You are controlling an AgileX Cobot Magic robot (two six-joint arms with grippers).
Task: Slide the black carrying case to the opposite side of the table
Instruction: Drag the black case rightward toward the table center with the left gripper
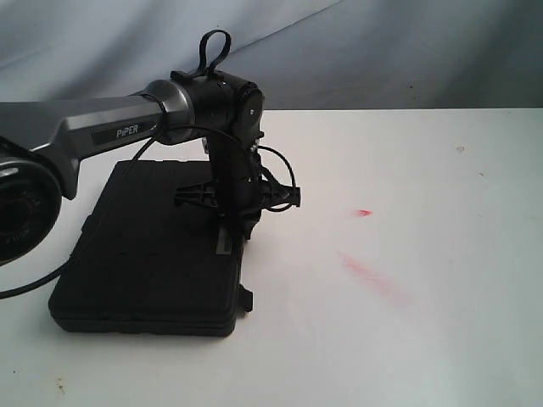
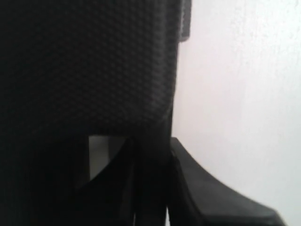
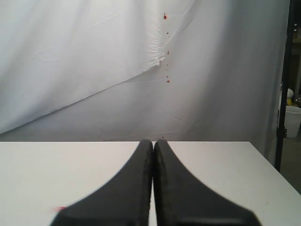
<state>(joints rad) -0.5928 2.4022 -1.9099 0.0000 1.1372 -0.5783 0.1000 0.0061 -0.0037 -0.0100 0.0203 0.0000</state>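
The black, pebble-textured plastic carrying case [image 1: 144, 254] lies flat on the wide white surface [image 1: 407, 322], on the left of the exterior view and towards the near edge. Its lid is down, so whatever it holds is hidden. A small black latch tab [image 1: 246, 298] sticks out from its right-hand side.

The grey left arm [image 1: 102, 127] reaches in level from the left, then bends sharply at the wrist so that the left pincer [image 1: 237, 231] points straight down at the case's right-hand edge. A thin black cable [image 1: 280, 170] loops beside the wrist. In the left wrist view one black finger [image 2: 211, 197] sits on the surface side of that edge, just beside the case wall. The rest is too dark to make out, but this pincer is slightly parted.

The right pincer [image 3: 153, 146] is closed on nothing, its two black fingers touching along their length. It is held level above the bare surface, facing a creased white cloth backdrop [image 3: 94, 70]. Faint red smudges [image 1: 373, 275] mark the surface to the right of the case, well apart from it.
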